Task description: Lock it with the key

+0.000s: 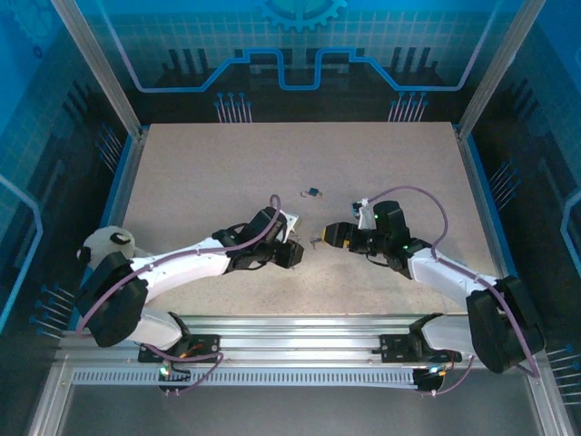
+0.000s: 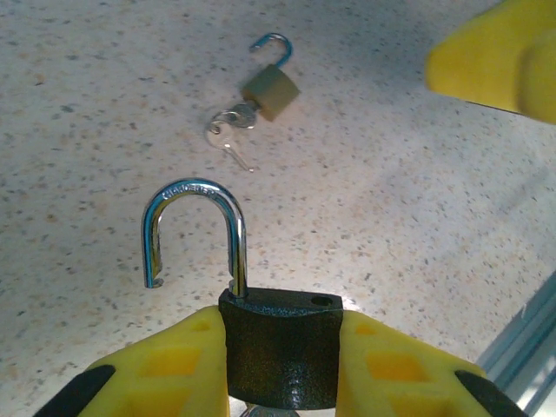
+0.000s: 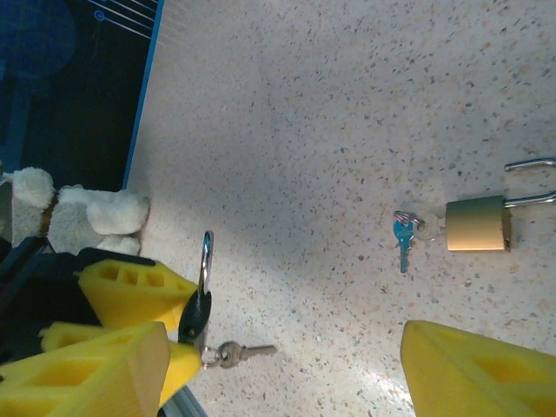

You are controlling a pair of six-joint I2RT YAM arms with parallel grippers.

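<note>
The left gripper is clenched on a dark padlock, its two yellow fingers pressed against the two sides of the body. The padlock is held above the desk with its shackle pointing away from the wrist. The shackle is open: one leg sits in the body, while the free end hangs clear to the side, away from its hole.

From the right wrist camera, the same padlock is seen edge-on between the left gripper's fingers. A silver key sticks out of its underside on a small ring.

The right gripper is released, with its yellow fingers spread wide and nothing between them. In the overhead view it points toward the left gripper, tip to tip and near it, over the middle of the desk. It is apart from the key.

A second, brass padlock lies flat on the desk beyond both grippers, and its shackle is also open. A small bunch of keys lies just beside its body. One of them, a blue-headed key, is plain in the right wrist view. I cannot tell whether any key of the bunch sits in the brass lock.
</note>
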